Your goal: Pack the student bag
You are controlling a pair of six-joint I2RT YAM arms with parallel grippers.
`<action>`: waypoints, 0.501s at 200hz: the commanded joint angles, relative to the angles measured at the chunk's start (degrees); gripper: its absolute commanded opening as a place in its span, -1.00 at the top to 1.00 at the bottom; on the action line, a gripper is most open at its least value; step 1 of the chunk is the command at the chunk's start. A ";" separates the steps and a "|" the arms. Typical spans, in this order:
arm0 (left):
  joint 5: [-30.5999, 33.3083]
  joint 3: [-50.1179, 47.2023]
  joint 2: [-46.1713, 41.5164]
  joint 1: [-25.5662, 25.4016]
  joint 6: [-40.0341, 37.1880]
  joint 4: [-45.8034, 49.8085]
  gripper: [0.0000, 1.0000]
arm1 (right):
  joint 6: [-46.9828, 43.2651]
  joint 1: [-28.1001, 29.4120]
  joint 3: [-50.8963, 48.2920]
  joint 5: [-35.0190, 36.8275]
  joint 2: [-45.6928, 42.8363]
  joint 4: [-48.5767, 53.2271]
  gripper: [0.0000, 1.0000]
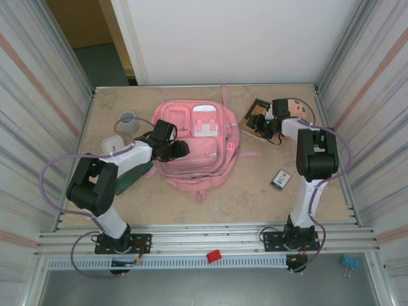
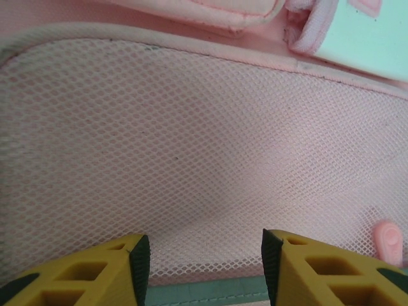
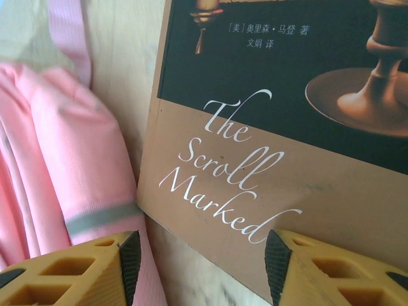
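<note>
The student bag (image 1: 194, 150) lies flat in the middle of the table (image 1: 242, 197), a little closer to the far edge than to the near edge, with its pink front and pockets facing up. The left gripper (image 1: 175, 150) hangs over the left side of the bag. In the left wrist view its yellow fingers (image 2: 95, 274) stand apart above the pink mesh (image 2: 204, 146), and nothing is between them.

The right gripper (image 1: 260, 122) is near the far right corner of the table, over a book (image 1: 255, 115) that lies just beside the right side of the bag. In the right wrist view the fingers (image 3: 331, 274) are also apart and grip nothing. Behind the gap between them is the lower part of the brown and black cover (image 3: 287, 127), with the words "The Scroll Marked" on it. The pink fabric of the bag (image 3: 44, 159), with a grey strip, lies next to the left edge of the book.

A grey cup (image 1: 129, 121) and a small white container (image 1: 112, 143) stand toward the left edge. A small box (image 1: 280, 179) lies toward the right edge, well apart from the bag.
</note>
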State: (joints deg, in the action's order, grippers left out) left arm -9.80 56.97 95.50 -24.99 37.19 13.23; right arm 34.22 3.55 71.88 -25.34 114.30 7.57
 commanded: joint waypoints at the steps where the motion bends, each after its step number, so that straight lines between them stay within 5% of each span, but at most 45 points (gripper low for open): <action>1: 3.22 -1.46 -1.63 1.76 -1.92 1.76 -0.03 | 0.66 1.83 -8.82 -0.73 -2.32 10.09 -0.12; 100: 4.90 -1.36 -4.51 4.01 -3.34 1.17 -0.03 | 4.74 7.62 -31.44 6.45 -31.73 19.85 -0.12</action>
State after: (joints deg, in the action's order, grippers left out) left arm -7.60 56.38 94.48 -21.43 35.07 13.34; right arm 35.79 10.22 44.93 -22.33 88.18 17.37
